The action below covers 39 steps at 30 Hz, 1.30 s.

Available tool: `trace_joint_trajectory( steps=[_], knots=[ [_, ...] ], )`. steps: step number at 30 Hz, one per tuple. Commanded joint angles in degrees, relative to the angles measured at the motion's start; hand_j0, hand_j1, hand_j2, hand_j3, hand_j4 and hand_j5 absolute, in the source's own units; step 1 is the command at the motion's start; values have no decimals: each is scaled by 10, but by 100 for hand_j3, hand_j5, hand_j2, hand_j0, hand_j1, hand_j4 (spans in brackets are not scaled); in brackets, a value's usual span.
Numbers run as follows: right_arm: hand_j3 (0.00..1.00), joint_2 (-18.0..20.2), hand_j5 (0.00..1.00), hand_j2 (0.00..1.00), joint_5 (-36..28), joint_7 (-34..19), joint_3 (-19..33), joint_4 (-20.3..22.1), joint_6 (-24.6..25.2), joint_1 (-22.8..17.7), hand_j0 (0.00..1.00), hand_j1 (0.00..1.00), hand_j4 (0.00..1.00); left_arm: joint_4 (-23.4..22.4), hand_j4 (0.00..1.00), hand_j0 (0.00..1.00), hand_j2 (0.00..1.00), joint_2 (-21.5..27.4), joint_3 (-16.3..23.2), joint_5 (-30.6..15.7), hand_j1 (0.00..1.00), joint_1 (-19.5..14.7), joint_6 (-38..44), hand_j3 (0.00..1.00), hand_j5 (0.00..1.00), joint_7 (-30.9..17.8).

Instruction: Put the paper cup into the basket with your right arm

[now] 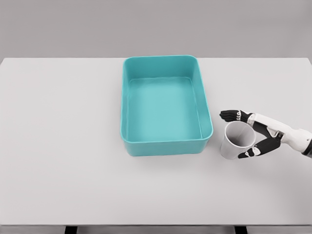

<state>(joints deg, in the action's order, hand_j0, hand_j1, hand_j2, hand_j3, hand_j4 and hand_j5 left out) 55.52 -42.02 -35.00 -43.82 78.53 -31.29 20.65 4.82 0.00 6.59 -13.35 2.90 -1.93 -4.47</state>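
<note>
My right hand [248, 134] has its fingers [228, 115] curled round the paper cup [237, 140], near the table's [58, 146] right edge, just beside the basket [165, 146]. Cup looks upright. Grasp about done; lift and drop into the basket not yet done. Basket empty.

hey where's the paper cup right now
In the head view the paper cup sits right of the teal basket, outside it, upright, with the right hand wrapped around it.

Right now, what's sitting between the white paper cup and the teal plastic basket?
Nothing: the head view shows only bare white table between the white paper cup, held in the right hand, and the teal plastic basket.
</note>
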Motion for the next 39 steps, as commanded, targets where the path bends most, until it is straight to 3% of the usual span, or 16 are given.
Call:
trace_joint_trajectory(
  steps=[1,4,19,28,39],
  knots=[
    [90,0,90,90,-4,0,1,0,1,0,90,90,90,0,100,100,100,0,0,0,100,-1,0,100,100,0],
    [75,1,75,75,-3,0,2,3,1,0,75,75,75,0,100,100,100,0,0,0,100,0,0,100,100,0],
    [71,3,71,71,-1,0,15,31,-14,0,71,71,71,0,100,100,100,0,0,0,100,0,0,100,100,0],
    [71,-1,71,71,2,0,68,24,-30,0,71,71,71,0,100,100,100,0,0,0,100,0,0,100,100,0],
    [64,-18,64,64,37,0,128,14,-37,3,64,64,64,0,100,100,100,0,0,0,100,0,0,100,100,0]
  ],
)
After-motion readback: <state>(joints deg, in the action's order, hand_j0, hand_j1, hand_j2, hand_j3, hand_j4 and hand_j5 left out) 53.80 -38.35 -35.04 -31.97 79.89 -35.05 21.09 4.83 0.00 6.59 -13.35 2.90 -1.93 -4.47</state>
